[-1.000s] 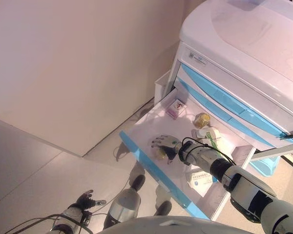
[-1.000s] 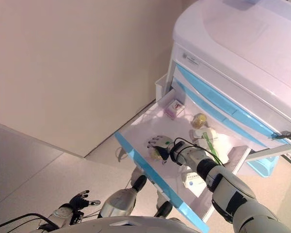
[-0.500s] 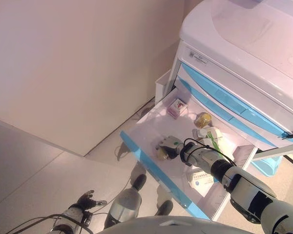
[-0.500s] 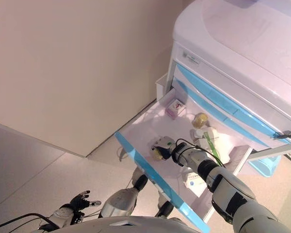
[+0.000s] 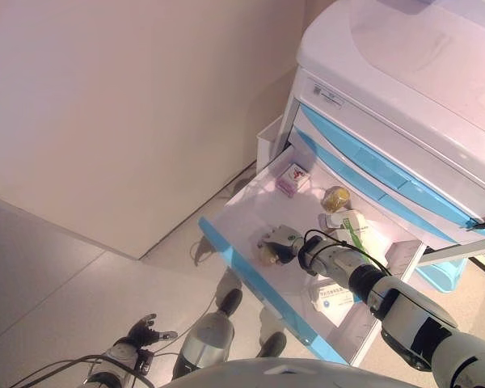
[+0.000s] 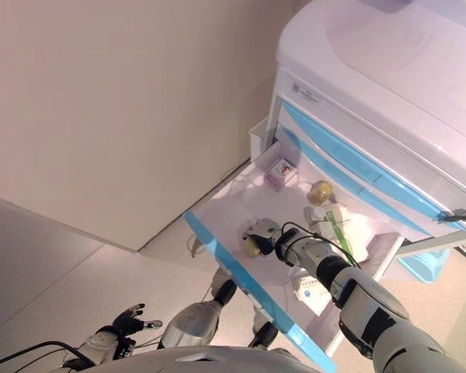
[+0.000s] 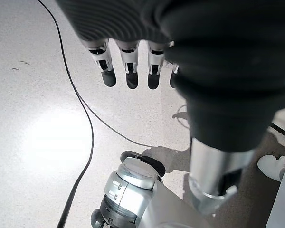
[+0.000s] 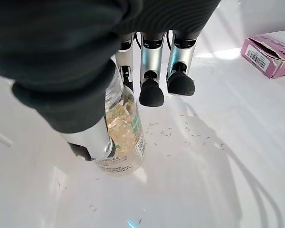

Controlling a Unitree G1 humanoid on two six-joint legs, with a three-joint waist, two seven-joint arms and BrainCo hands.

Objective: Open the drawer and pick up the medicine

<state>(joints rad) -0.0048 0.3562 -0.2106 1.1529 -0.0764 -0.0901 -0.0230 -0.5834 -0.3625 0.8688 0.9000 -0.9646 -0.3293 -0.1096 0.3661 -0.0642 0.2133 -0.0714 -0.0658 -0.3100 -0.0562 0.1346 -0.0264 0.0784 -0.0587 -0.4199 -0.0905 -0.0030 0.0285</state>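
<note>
The cabinet's lowest white drawer (image 5: 246, 275), with a blue front, stands pulled open. My right hand (image 5: 284, 242) is inside it near the front. Its fingers and thumb are curled round a clear medicine bottle (image 8: 123, 137) of yellow capsules. The bottle also shows in the left eye view (image 5: 266, 255), still resting on the drawer floor. In the right wrist view the thumb (image 8: 88, 137) lies across the bottle and the fingertips (image 8: 152, 92) curl beside it. My left hand (image 5: 141, 333) hangs low at the lower left, its fingers (image 7: 128, 66) straight over the floor.
The drawer also holds a pink box (image 5: 292, 179) at the back, another clear bottle of yellow capsules (image 5: 335, 198), a white and green box (image 5: 352, 230) and a white and blue box (image 5: 331, 295). The white cabinet (image 5: 404, 73) has shut blue drawers above. A wall stands to the left.
One second ago my right hand's fingers were spread over the bottle. They have since curled round it. Little has changed in the last half second.
</note>
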